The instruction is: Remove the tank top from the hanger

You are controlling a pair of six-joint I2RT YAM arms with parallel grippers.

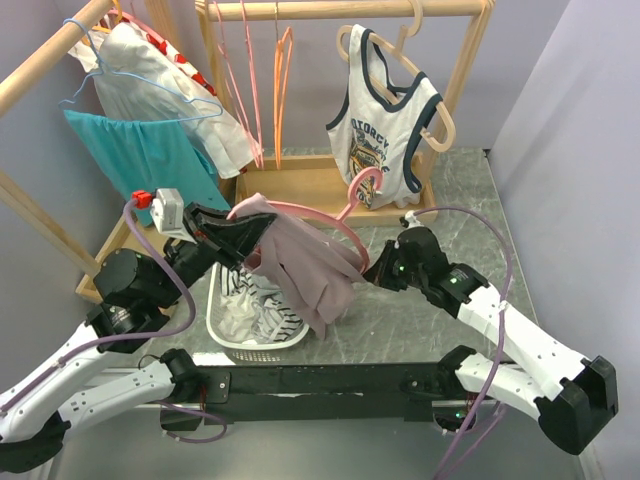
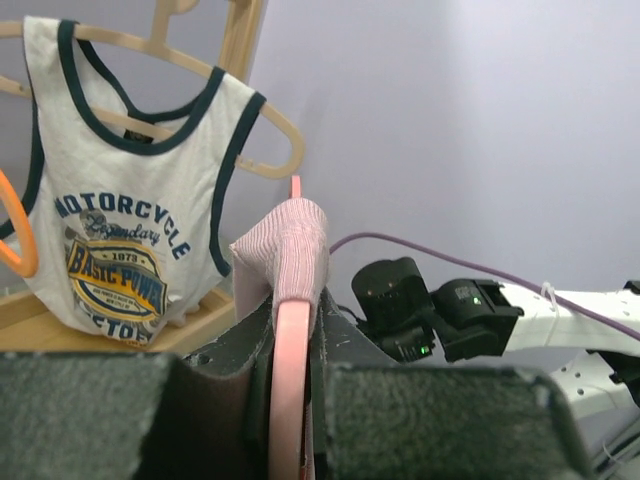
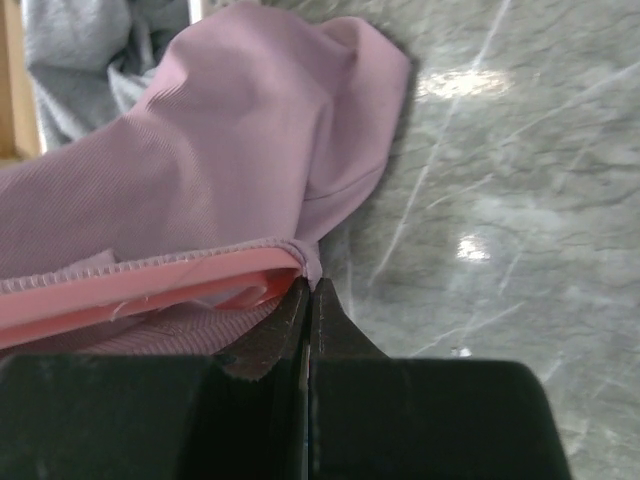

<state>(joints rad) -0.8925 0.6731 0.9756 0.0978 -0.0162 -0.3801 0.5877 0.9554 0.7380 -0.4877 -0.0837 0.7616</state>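
Fingers of the left gripper [image 2: 290, 395] squeeze the hanger [image 2: 291, 335] at one end, and the shut right gripper [image 3: 308, 297] pinches the tank top [image 3: 230, 140] at the other end.

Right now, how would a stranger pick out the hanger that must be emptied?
Start at the wooden rack at the back, then come forward to the white basket. Just above it is a pink hanger carrying a plain mauve tank top. Unlike its neighbours, it is on no rail: the left end effector holds it.
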